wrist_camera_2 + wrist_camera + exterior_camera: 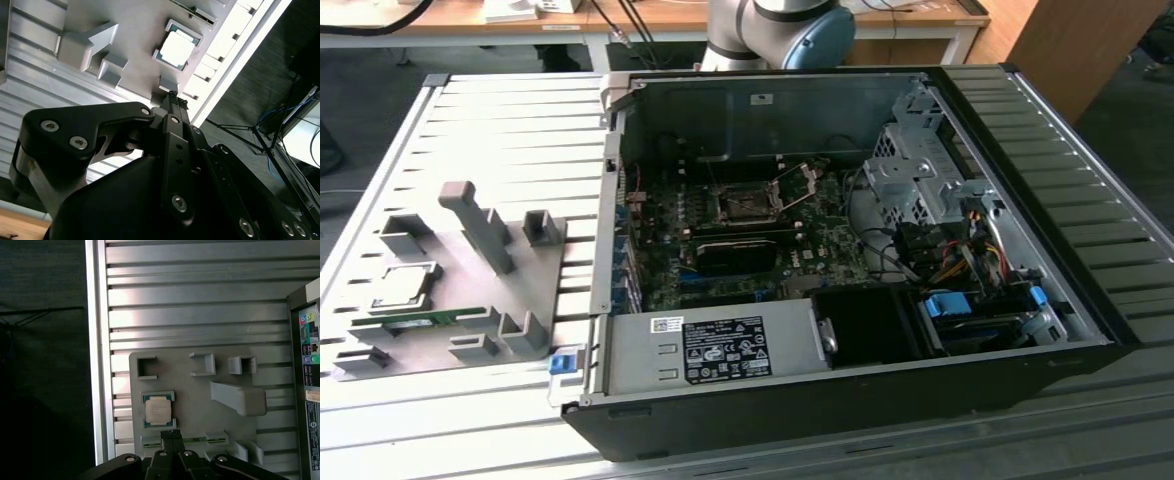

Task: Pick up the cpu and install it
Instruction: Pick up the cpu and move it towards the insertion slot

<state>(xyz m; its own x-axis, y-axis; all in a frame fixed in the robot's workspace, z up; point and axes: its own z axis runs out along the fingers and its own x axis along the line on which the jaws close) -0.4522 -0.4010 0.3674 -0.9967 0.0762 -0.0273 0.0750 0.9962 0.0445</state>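
The cpu (403, 285) is a small square chip with a silvery top. It lies flat in a shallow seat on the grey fixture plate (447, 345), at the exterior view's left, and both wrist views look down on the cpu (158, 410) (176, 49) from well above. My gripper (170, 433) (172, 96) hangs over the plate beside the chip, apart from it, shut with its fingertips pressed together and nothing held. Inside the open computer case (854, 390), the motherboard's square socket (750, 205) sits with its metal frame raised.
Grey plastic blocks (478, 225) stand up from the fixture plate around the chip, and a narrow green circuit strip (434, 320) (196, 440) lies along its edge. The ribbed metal table (507, 120) drops off just past the plate. Cables and a drive cage (914, 175) crowd the case.
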